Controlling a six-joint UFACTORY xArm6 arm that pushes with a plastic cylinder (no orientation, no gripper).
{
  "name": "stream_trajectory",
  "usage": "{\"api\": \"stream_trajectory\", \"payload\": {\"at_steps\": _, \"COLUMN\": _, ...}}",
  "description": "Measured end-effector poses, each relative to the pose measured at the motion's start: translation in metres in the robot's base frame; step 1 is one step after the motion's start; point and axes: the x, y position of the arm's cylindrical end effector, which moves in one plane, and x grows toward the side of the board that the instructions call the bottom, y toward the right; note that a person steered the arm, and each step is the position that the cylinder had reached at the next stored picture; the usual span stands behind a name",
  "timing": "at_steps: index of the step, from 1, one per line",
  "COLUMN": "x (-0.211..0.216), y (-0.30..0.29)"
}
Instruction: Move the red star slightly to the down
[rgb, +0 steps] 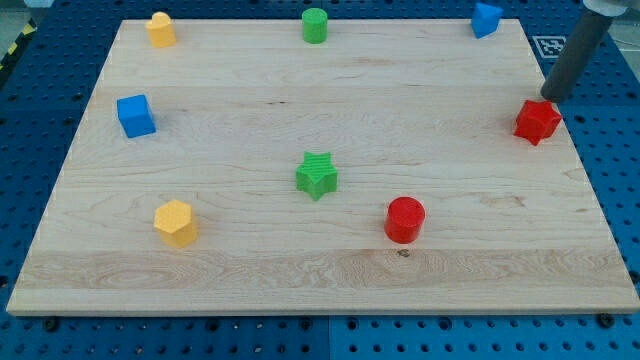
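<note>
The red star lies near the right edge of the wooden board, in the upper half of the view. My tip is just above it and slightly to its right, very close to or touching its upper edge. The dark rod rises from there to the view's top right corner.
A red cylinder stands at lower middle right. A green star is at centre. A green cylinder is at top centre. A blue block is at top right, a blue cube at left. Yellow blocks lie at top left and lower left.
</note>
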Motion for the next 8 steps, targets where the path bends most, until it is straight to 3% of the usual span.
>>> {"api": "stream_trajectory", "payload": {"at_steps": 8, "x": 0.038, "y": -0.04}}
